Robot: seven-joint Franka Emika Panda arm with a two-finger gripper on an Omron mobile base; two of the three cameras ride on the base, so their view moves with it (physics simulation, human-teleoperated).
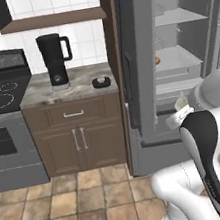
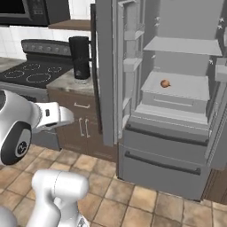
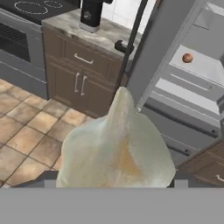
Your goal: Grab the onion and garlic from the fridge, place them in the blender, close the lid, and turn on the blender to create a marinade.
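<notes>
Held close in the gripper (image 3: 114,186), jaws spread wide around it: the garlic (image 3: 117,144), a pale cream lumpy bulb with a yellowish blush and a pointed tip. Beyond, on the counter (image 1: 80,89), lid (image 1: 101,82) near the right edge, black blender (image 1: 54,59) toward the middle. Farther, in the open fridge (image 2: 177,111), small orange-brown onion (image 2: 165,83) on a middle shelf, toward its left edge.

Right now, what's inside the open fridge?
On a middle shelf of the fridge sits the onion, alone. The other visible shelves look bare. The closed lower drawers hide whatever they hold. The garlic is already out, between the fingers.
</notes>
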